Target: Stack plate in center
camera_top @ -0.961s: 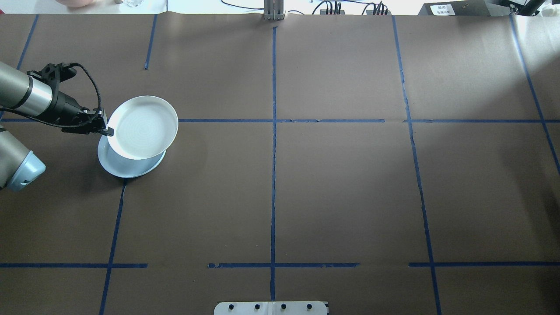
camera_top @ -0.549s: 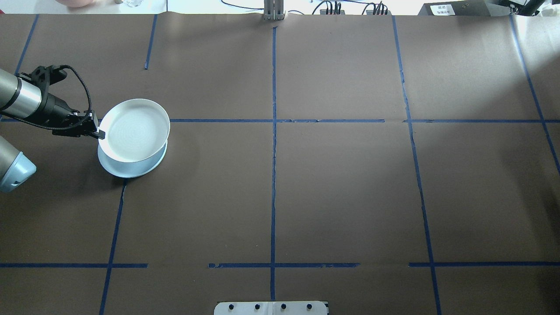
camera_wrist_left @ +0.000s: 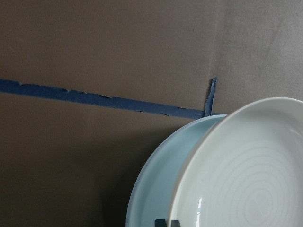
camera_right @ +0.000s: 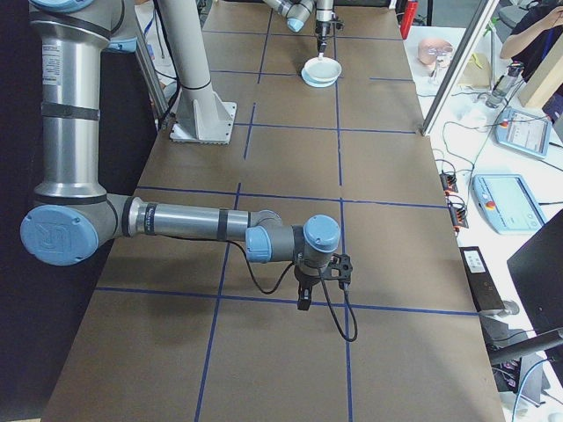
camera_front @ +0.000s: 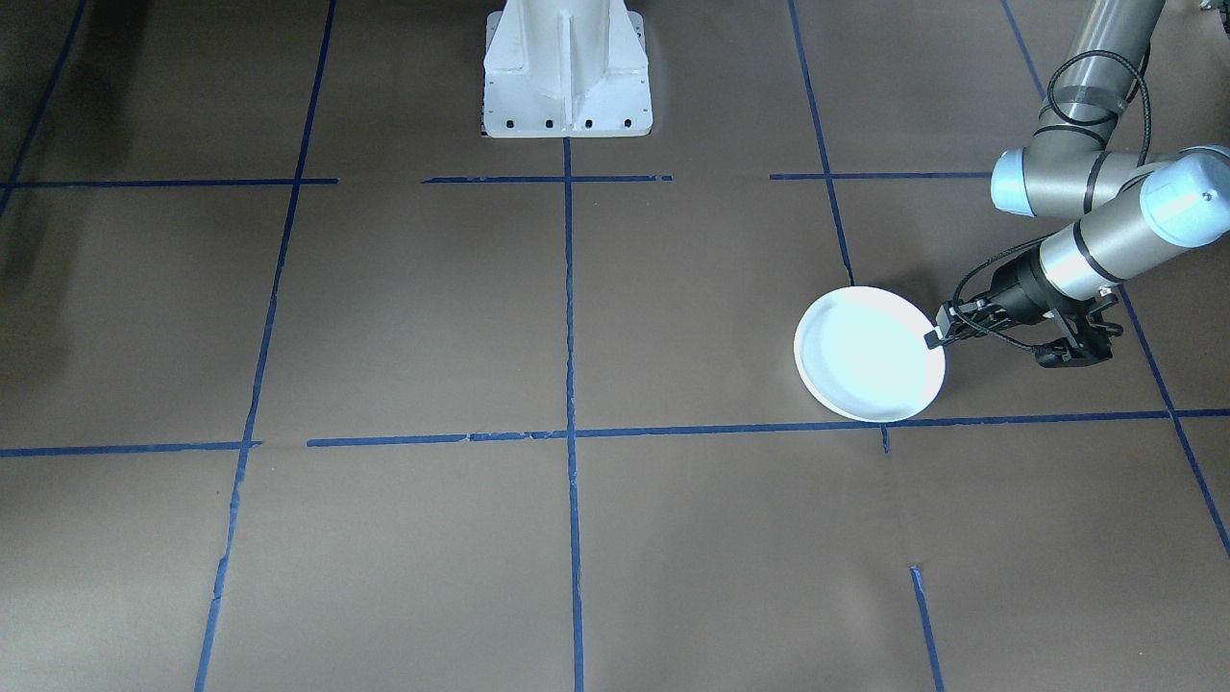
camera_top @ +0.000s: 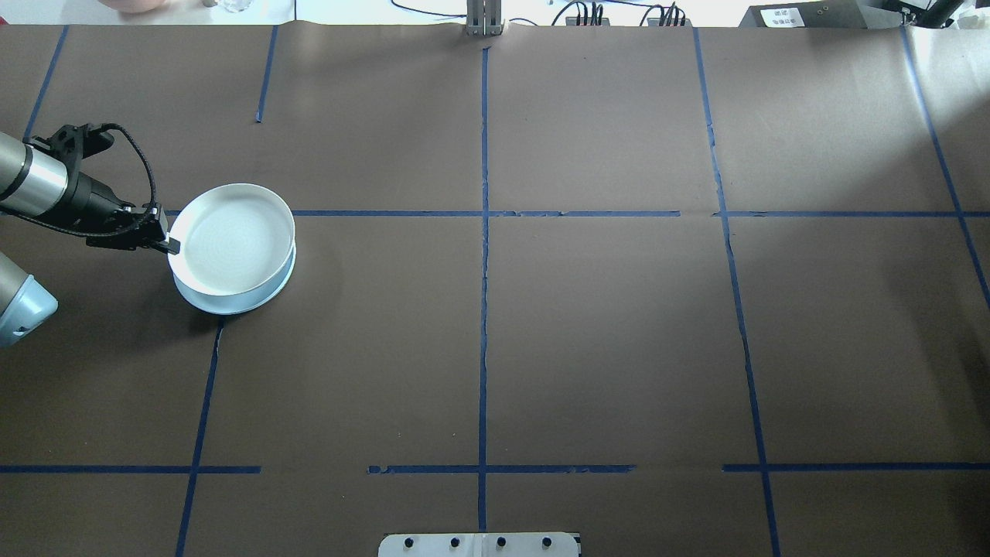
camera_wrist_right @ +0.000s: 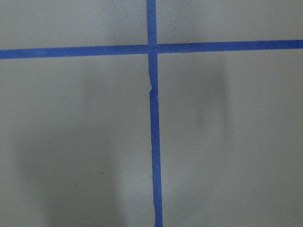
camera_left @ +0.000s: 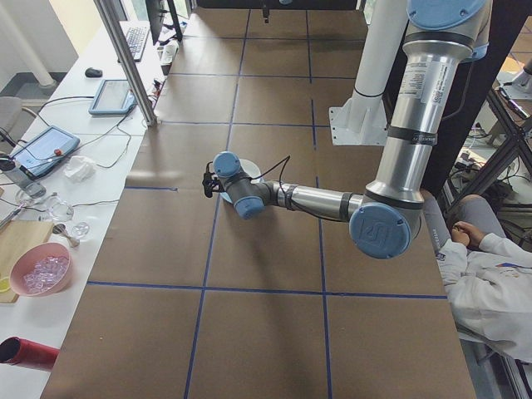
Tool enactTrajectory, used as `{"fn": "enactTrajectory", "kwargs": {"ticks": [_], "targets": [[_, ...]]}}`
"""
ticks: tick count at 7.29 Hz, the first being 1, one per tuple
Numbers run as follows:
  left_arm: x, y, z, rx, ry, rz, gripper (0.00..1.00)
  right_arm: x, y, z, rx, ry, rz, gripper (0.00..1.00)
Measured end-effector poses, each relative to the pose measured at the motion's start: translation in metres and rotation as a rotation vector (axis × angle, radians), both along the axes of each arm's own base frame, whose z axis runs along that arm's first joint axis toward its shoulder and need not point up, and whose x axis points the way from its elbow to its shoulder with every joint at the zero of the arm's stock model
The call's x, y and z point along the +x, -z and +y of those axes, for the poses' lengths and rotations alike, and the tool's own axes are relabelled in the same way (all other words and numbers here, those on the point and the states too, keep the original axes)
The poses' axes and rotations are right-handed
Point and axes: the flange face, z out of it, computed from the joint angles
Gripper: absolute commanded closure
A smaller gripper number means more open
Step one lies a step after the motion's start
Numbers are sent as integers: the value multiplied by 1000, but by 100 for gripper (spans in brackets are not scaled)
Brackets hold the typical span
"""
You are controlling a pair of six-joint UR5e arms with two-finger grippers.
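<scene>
Gripping the near rim of the round white ceramic plate (camera_top: 231,238), the left tool (camera_top: 168,244) is pinching it over the pale blue plate (camera_top: 232,302) on the brown paper-covered counter (camera_top: 588,325) — the wrist and overhead views are showing both rims nested. The right tool (camera_right: 303,302) is appearing in one side view only — it is open and empty.

A table (camera_top: 603,340) covered in brown paper and marked into squares by blue tape lines (camera_top: 484,309) carries a pale blue plate (camera_top: 232,302) far toward its left end, beside a tape crossing.
</scene>
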Motion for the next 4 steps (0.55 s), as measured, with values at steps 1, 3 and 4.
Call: {"fn": "enactTrajectory", "kwargs": {"ticks": [1, 3, 4], "targets": [[0, -3, 2, -2, -2, -3, 100, 0, 0, 0, 0, 0, 0, 0], [-1, -6, 4, -4, -3, -7, 100, 0, 0, 0, 1, 1, 0, 0], [-1, -7, 4, -4, -3, -8, 100, 0, 0, 0, 1, 1, 0, 0]]}}
